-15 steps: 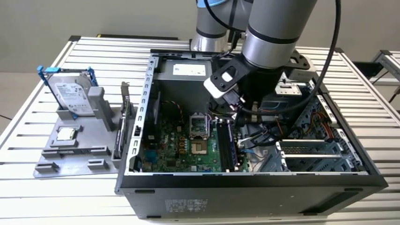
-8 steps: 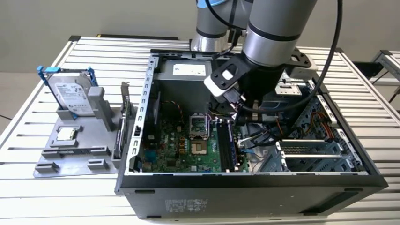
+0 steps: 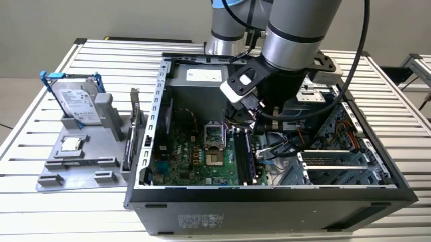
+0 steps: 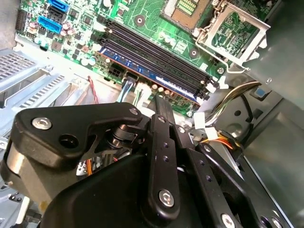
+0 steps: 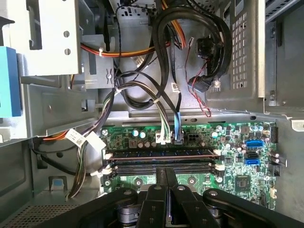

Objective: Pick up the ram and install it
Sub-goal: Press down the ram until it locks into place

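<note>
The ram is a long dark stick standing in the outermost memory slot of the green motherboard, beside the empty black slots. In the second wrist view the ram runs along the board's edge. In the exterior view the ram stands to the right of the CPU socket. My gripper hangs inside the open computer case just above the memory slots, its two black fingers pressed together with nothing visible between them. Whether the tips touch the ram I cannot tell. In the exterior view the gripper is under the arm's wrist.
Cable bundles and the metal drive cage crowd the case around the gripper. The open CPU socket lies beside the slots. Left of the case, a grey fixture holds a hard drive in a blue frame and a bracketed card.
</note>
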`<state>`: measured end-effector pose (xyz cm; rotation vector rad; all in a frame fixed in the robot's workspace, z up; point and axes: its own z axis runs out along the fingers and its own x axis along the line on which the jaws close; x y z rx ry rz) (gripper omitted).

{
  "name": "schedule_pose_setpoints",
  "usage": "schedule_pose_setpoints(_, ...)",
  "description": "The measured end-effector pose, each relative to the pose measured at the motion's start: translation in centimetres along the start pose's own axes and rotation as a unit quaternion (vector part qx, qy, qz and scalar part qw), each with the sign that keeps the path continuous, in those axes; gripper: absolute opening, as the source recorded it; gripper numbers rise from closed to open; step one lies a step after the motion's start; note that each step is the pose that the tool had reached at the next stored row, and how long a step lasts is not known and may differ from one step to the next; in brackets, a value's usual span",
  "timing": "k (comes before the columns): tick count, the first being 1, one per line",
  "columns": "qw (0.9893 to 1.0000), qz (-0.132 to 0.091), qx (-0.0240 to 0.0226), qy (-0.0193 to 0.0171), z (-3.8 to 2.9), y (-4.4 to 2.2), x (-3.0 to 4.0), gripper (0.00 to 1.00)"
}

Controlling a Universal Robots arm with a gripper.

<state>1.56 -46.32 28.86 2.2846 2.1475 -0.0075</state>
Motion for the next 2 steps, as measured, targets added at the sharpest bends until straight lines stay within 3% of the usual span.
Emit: schedule_pose_setpoints(2,1.0000,0.000,0.0000,0.0000,0.00,0.00,0.00,0.00)
